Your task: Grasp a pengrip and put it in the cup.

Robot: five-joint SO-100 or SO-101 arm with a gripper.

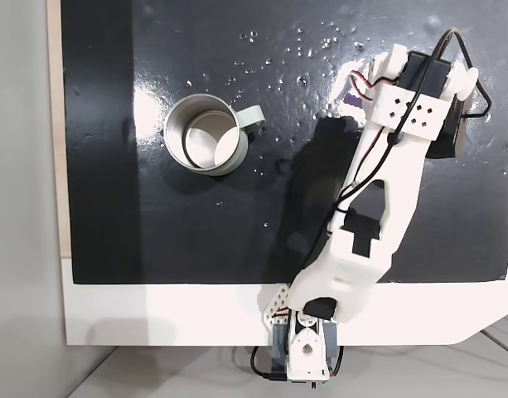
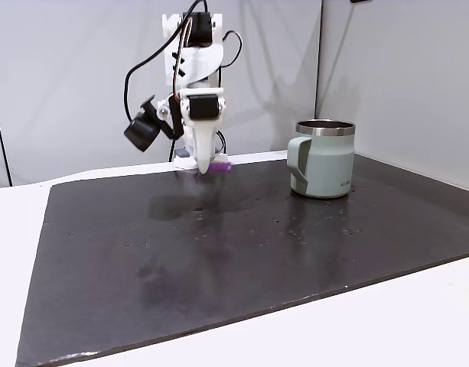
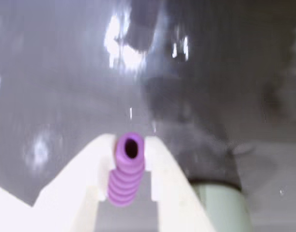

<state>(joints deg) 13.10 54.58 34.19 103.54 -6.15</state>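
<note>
My gripper [image 3: 130, 145] is shut on the purple ribbed pengrip [image 3: 124, 179], which sits lengthwise between the two white fingers with its open end forward. In a fixed view the gripper [image 2: 212, 167] points down at the far edge of the black mat, the pengrip [image 2: 222, 165] sticking out beside its tip. From above, a bit of the pengrip [image 1: 350, 101] peeks out left of the gripper [image 1: 357, 93]. The pale grey-green cup [image 2: 326, 164] stands upright to the right, well apart. From above, the cup [image 1: 169, 133] lies to the left. Its side [image 3: 220, 205] shows blurred at the lower right.
A glossy black mat [image 1: 195, 224] covers a white table [image 1: 154, 315] and carries white specks and glare spots. The arm's base [image 1: 303, 348] is at the near table edge in the view from above. A grey wall [image 2: 66, 61] stands behind the mat.
</note>
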